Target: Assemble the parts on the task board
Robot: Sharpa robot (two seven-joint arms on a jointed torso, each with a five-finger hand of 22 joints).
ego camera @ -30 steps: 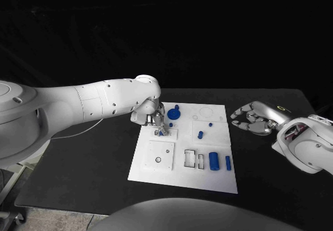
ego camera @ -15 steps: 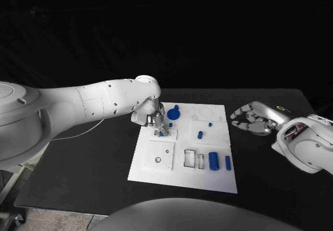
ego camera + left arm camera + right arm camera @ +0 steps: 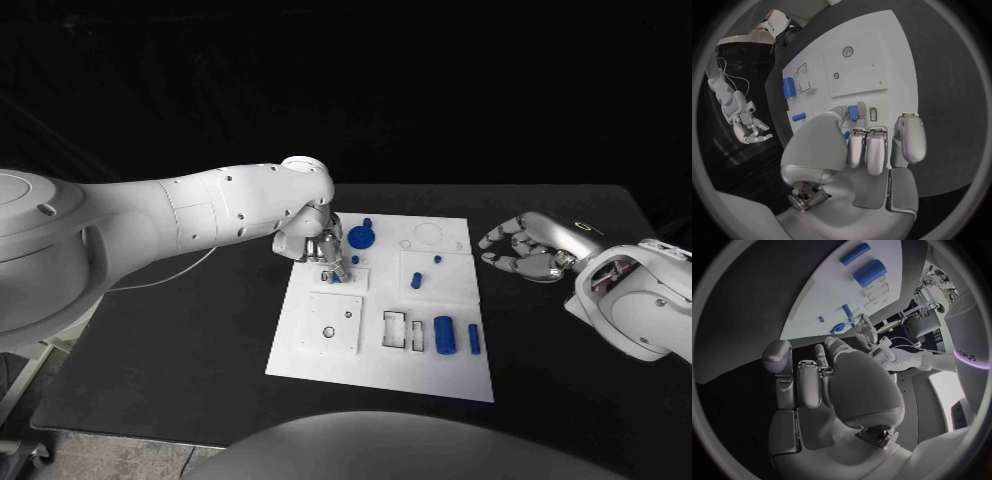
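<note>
The white task board (image 3: 459,375) lies mid-table. My left hand (image 3: 317,245) hovers over its upper left part and pinches a small blue part (image 3: 853,111) between thumb and a finger, low over a small raised plate (image 3: 343,279). On the board sit a round blue part (image 3: 361,237), two short blue pegs (image 3: 415,280), a thick blue cylinder (image 3: 446,334) and a slim one (image 3: 473,338). My right hand (image 3: 524,248) hangs off the board's right edge, fingers curled in, holding nothing.
A white square plate (image 3: 332,322) with two holes lies on the board's lower left, with rectangular slots (image 3: 395,328) beside it. Black table (image 3: 188,340) surrounds the board on all sides.
</note>
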